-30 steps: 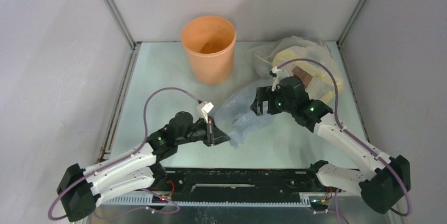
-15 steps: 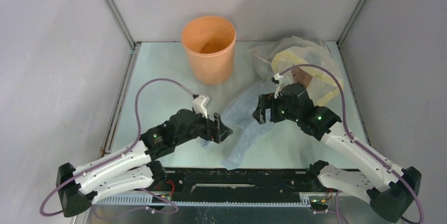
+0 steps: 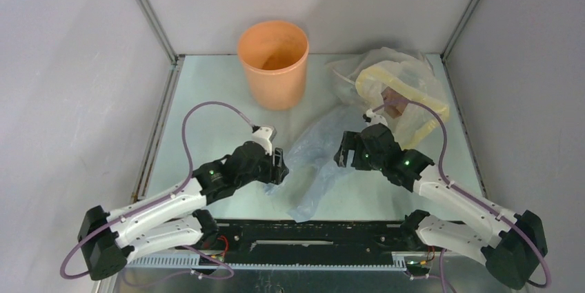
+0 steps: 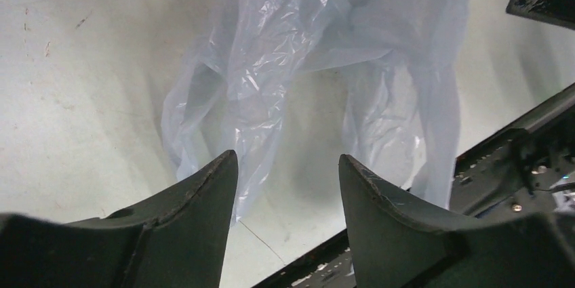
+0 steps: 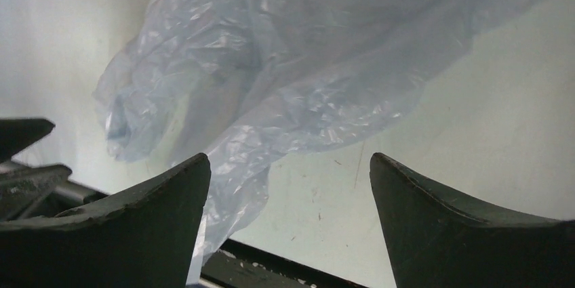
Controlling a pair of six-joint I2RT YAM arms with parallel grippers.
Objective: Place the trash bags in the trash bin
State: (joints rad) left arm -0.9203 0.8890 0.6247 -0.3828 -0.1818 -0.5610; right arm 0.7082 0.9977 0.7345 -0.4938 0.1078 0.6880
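— Nearest the arm bases, how does the left gripper (image 3: 279,166) stand?
— Fingers moderately apart, nothing between them; it grips nothing.
— And the right gripper (image 3: 342,149)?
— Spread wider, also bare; it sits a little farther in, facing the left one.
— Where is the trash bag (image 3: 312,163)?
— Flat and wrinkled on the table (image 3: 207,107) between the two grippers; its pale film lies just past both sets of tips; whether either touches it, I cannot tell.
— Farther back?
— The trash bin (image 3: 272,65) stands upright at the far edge, well apart from the bag; a clear-and-yellow plastic bundle (image 3: 407,89) lies to its right.
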